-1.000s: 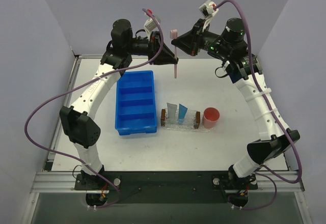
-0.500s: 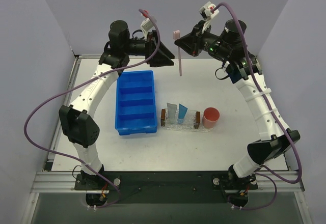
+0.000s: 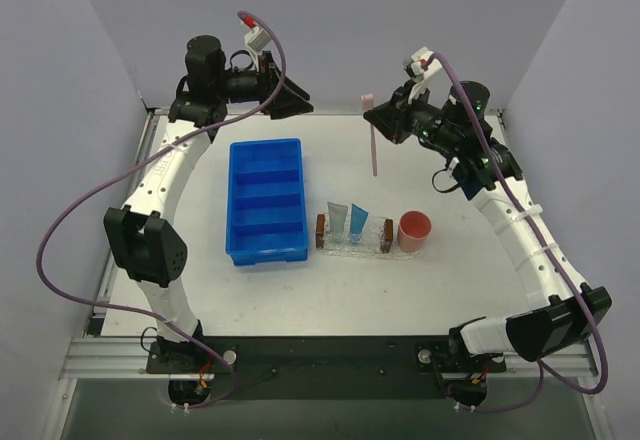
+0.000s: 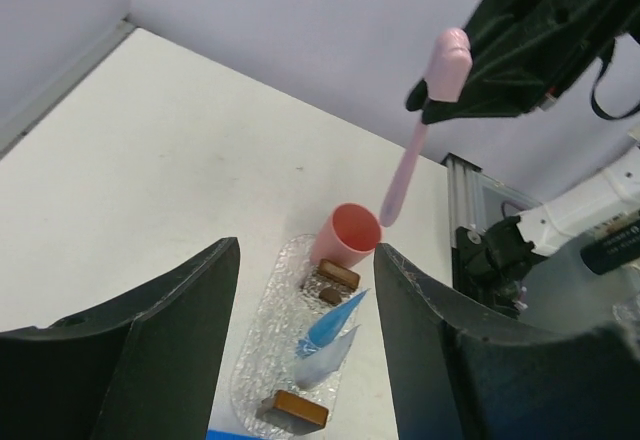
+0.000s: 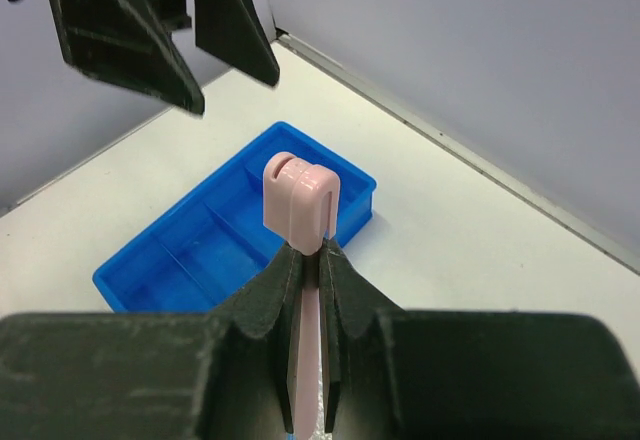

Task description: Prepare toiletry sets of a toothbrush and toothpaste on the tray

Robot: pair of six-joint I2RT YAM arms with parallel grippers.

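1. Table (image 3: 420, 290): white and walled in. Its near edge is in plain view between my arm bases.
2. Bin (image 3: 236, 200): blue with compartments, left of centre. My right wrist view shows only its far part; the rest is cut off behind my own fingers (image 5: 260, 300).
3. Left gripper (image 3: 303, 103): raised over the table's far half, jaws apart, nothing between them.
4. Right gripper (image 5: 307, 255): clamped on the brush (image 3: 372, 140), just under its head.
5. Tray (image 3: 370, 246): clear and glittery, just right of the bin, with brown blocks (image 3: 321, 230) at its short ends. Its rim is hard to pick out against the white table.
6. Brush: pink, hanging head-up in the air over the far half of the table, well apart from the tray. I cannot make out bristles, and my right wrist view hides the lower handle.
7. Cup (image 3: 414, 230): pink, open side up, just beside the tray's right end (touching or not, I cannot tell).
8. Tubes: one pale grey-blue (image 3: 338, 222) and one brighter blue (image 3: 358, 222), side by side in the tray between the blocks. Their caps are too small to see.
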